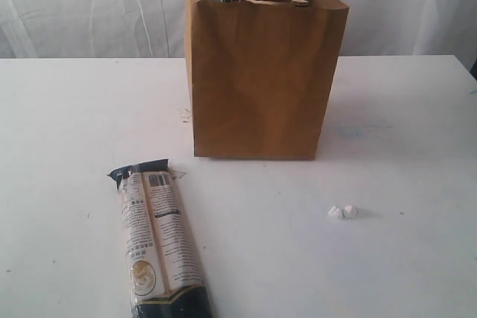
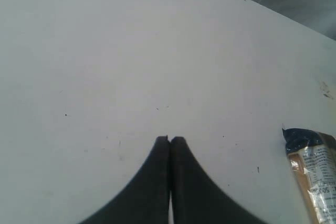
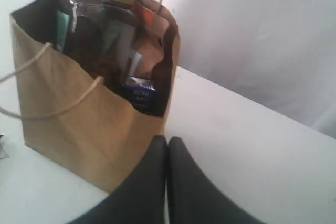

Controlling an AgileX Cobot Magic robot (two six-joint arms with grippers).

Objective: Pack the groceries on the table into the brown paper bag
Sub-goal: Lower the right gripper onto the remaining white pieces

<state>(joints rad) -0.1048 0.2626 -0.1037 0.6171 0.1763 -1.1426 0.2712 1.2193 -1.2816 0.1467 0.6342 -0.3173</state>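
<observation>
Jaws pressed together, empty, on both: left gripper (image 2: 169, 139) over the table (image 2: 131, 51) near the long cream-black packet (image 2: 315, 177), right gripper (image 3: 167, 139) beside the brown paper bag (image 3: 79, 129).

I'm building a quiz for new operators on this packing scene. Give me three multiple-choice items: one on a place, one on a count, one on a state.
1. Where is the long cream-black packet relative to the brown paper bag?
A: inside it.
B: leaning against it.
C: lying flat on the table, apart from it.

2. How many small white bits lie on the table?
A: two.
B: one.
C: four.

3. How is the left gripper?
A: open wide.
B: shut, holding nothing.
C: shut on the packet.

Answers:
1 C, the exterior view shows bare table between the packet and the bag.
2 A, a pair sits side by side.
3 B, the left wrist view shows its jaws pressed together over bare table.
</observation>
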